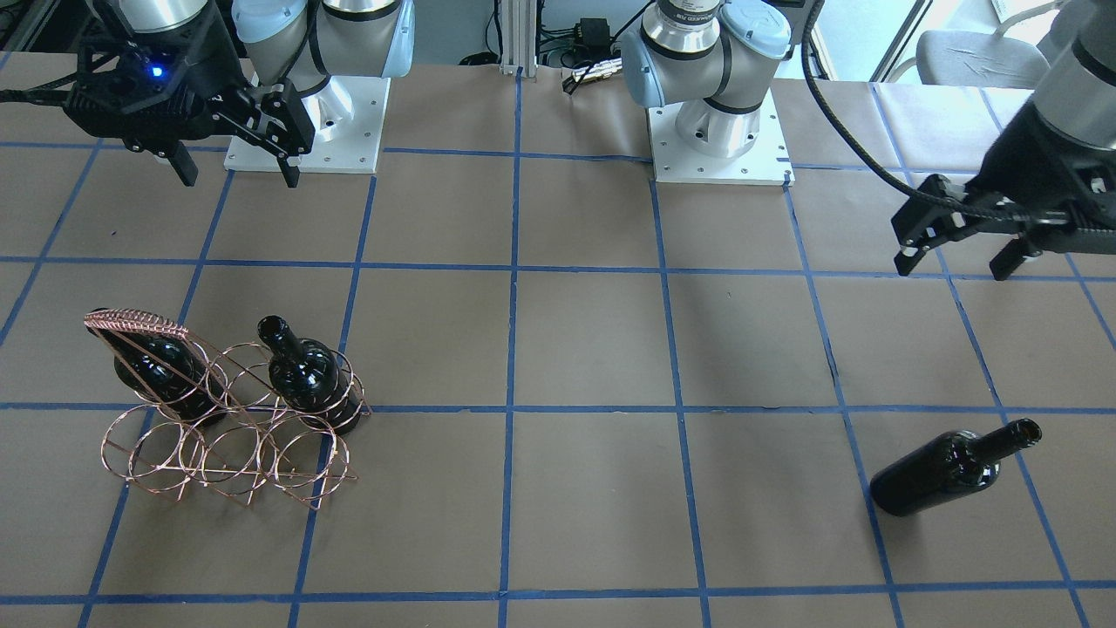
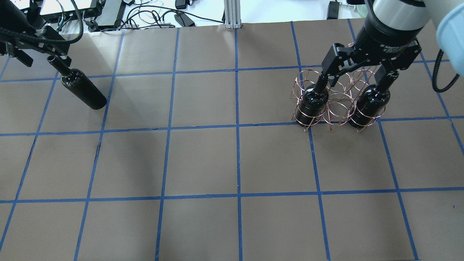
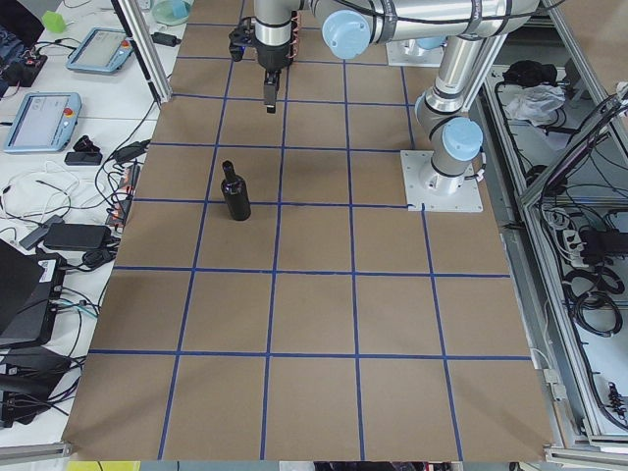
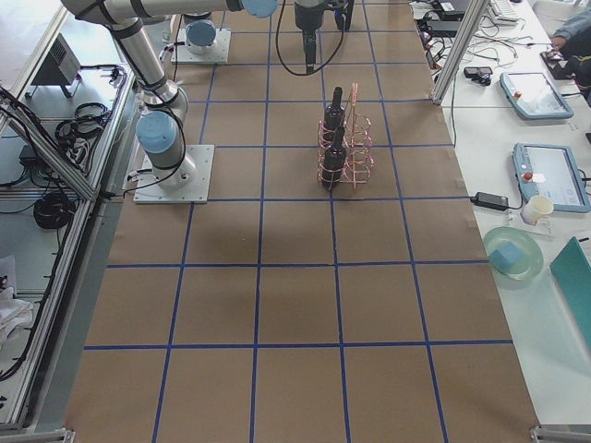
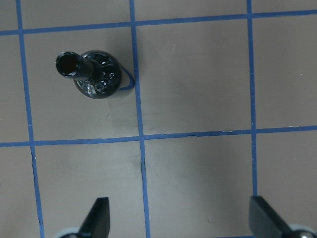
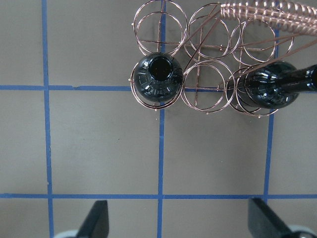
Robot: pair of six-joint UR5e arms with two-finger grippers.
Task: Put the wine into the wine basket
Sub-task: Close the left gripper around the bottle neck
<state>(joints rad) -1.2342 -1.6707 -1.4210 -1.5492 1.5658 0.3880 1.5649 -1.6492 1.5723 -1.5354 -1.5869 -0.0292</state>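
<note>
A glossy black wine bottle [image 1: 950,467] stands upright alone on the brown table, apart from the basket; it also shows in the overhead view [image 2: 81,90]. My left gripper [image 1: 963,253] hangs open and empty above it; the left wrist view looks down on the bottle's mouth [image 5: 91,77], ahead of the spread fingertips [image 5: 99,215]. The copper wire wine basket [image 1: 139,324] holds two alike bottles [image 6: 158,79] [image 6: 270,89] in the outer rings of one row; the middle ring is empty. My right gripper [image 2: 357,78] hovers open above the basket.
The table is brown with a grid of blue tape lines [image 1: 510,349]. The two arm bases stand on white plates [image 1: 719,148] at the robot's edge. Cables and boxes [image 2: 108,11] lie beyond the table's far edge.
</note>
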